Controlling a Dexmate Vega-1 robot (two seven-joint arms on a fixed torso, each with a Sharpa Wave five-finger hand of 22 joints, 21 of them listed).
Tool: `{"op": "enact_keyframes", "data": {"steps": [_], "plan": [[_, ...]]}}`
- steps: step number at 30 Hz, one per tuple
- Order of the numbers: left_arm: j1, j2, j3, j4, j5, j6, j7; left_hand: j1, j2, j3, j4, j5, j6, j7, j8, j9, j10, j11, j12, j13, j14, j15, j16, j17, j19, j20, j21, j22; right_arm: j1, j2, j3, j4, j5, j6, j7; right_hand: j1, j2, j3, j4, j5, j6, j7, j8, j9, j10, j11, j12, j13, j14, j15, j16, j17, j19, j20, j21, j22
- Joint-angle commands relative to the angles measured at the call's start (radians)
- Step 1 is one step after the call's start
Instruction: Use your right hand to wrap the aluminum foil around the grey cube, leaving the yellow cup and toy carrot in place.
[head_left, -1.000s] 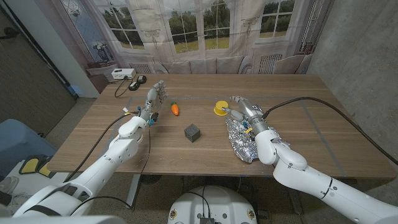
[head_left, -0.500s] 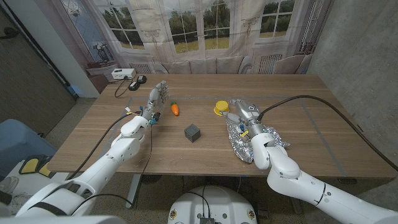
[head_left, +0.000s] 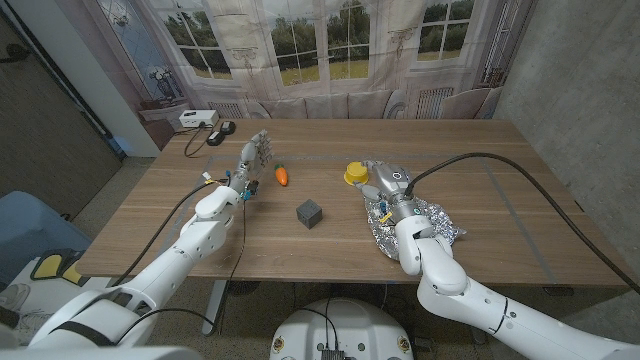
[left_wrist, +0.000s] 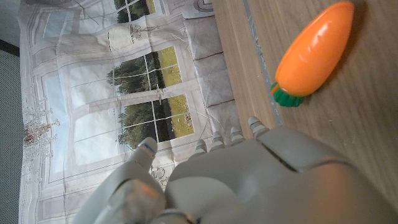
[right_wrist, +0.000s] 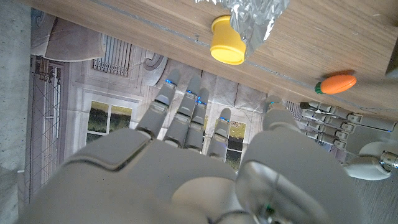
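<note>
**Right hand swings in over the foil, cube unwrapped**

Rotating inward since a second ago, the right forearm has pulled in under the wrist, and the right hand (head_left: 385, 183) now sits over the far end of the crumpled aluminum foil (head_left: 432, 215), its fingers reaching toward the yellow cup (head_left: 354, 174). In the right wrist view those fingers (right_wrist: 186, 112) are stretched out and apart with nothing between them, so the hand is empty; whether the palm touches the foil I cannot tell. The foil lies beneath and behind the hand, trailing back toward the robot. The grey cube (head_left: 310, 212) stands bare, well apart from the hand on its inner side, so the wrapping looks barely begun. My guess is the hand is lining up to gather the foil sheet, and the cup just beyond its fingertips is the thing to avoid nudging.

Over on the other side, the left hand (head_left: 251, 157) has barely shifted: raised, fingers spread, holding nothing, with the toy carrot (head_left: 282, 174) just beside it toward the table's middle. That looks like a parked pose, keeping clear of the work.
</note>
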Motion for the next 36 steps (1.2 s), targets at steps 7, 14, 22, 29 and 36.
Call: {"op": "enact_keyframes", "data": {"steps": [7,14,22,29,36], "plan": [[-0.032,-0.011,-0.001,0.057,-0.007,-0.007,-0.028,0.004,0.004,-0.004,-0.001,0.005,-0.1,-0.009,-0.005,0.005,-0.101,0.004,-0.004,0.005,-0.075,0.004,-0.005,0.004,-0.025,0.008,-0.001,0.002,0.09,0.056,-0.096,0.021,-0.257,-0.081,0.411,0.033,-0.006,-0.01,-0.003,0.005,-0.017,0.07,-0.014,0.0,0.089,-0.016,0.051,0.018,0.125,-0.035,0.048,0.025,0.04,-0.008,0.014,0.002],[-0.044,-0.016,0.001,0.082,-0.008,-0.008,-0.041,0.005,0.005,-0.004,-0.001,0.005,-0.103,-0.01,-0.007,0.005,-0.104,0.004,-0.005,0.006,-0.076,0.004,-0.006,0.004,-0.029,0.009,-0.003,0.002,0.079,0.102,-0.1,0.085,-0.355,-0.081,0.399,0.058,-0.001,-0.015,-0.007,0.011,-0.029,0.086,-0.024,-0.001,0.135,-0.024,0.078,0.024,0.207,-0.057,0.101,0.06,0.068,-0.019,0.024,0.003],[-0.056,-0.023,-0.001,0.108,-0.012,-0.013,-0.055,0.005,0.006,-0.005,-0.001,0.005,-0.104,-0.01,-0.007,0.005,-0.106,0.004,-0.006,0.006,-0.076,0.004,-0.007,0.004,-0.029,0.009,-0.003,0.002,0.055,0.141,-0.065,0.119,-0.391,-0.068,0.383,0.073,0.006,-0.024,-0.002,0.015,-0.004,0.061,-0.019,-0.002,0.163,-0.03,0.095,0.027,0.276,-0.067,0.152,0.1,0.109,-0.03,0.04,0.004],[-0.06,-0.028,-0.006,0.123,-0.019,-0.016,-0.063,0.005,0.006,-0.006,-0.001,0.005,-0.105,-0.01,-0.007,0.005,-0.107,0.004,-0.007,0.006,-0.077,0.005,-0.007,0.005,-0.029,0.009,-0.003,0.002,0.06,0.169,-0.058,0.176,-0.389,-0.042,0.354,0.155,0.026,0.009,-0.027,0.029,0.056,0.078,-0.004,-0.004,0.224,-0.041,0.112,0.014,0.344,-0.095,0.173,0.112,0.163,-0.056,0.064,0.006],[-0.056,-0.024,-0.013,0.121,-0.021,-0.018,-0.058,0.005,0.007,-0.007,-0.002,0.005,-0.105,-0.01,-0.008,0.005,-0.107,0.002,-0.007,0.007,-0.075,0.005,-0.007,0.005,-0.03,0.011,-0.004,0.003,0.072,0.187,-0.053,0.222,-0.365,-0.029,0.326,0.182,0.028,0.02,-0.029,0.035,0.073,0.073,-0.001,-0.005,0.233,-0.046,0.113,0.008,0.352,-0.098,0.166,0.109,0.173,-0.061,0.069,0.006]]}}
